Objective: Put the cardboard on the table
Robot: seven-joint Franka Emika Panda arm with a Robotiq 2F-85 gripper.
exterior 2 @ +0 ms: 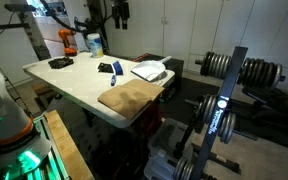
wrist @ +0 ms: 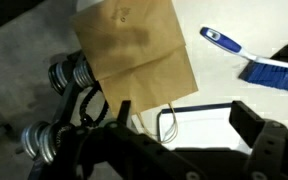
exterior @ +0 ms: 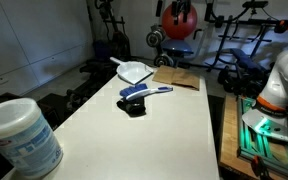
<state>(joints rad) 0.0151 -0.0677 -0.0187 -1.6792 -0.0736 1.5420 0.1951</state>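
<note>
The brown cardboard lies flat at one end of the white table, next to the white dustpan. It also shows in an exterior view, at the table's near edge. In the wrist view the cardboard is above my gripper, with thin loop handles at its lower edge. The gripper is open and empty, its two dark fingers wide apart over a white surface. It is above the cardboard and does not touch it. I can see the gripper in both exterior views.
A blue brush and a small black object lie mid-table. A white tub stands at the near corner. The brush shows in the wrist view. Dumbbells sit on the floor beside the table. A weight rack stands nearby.
</note>
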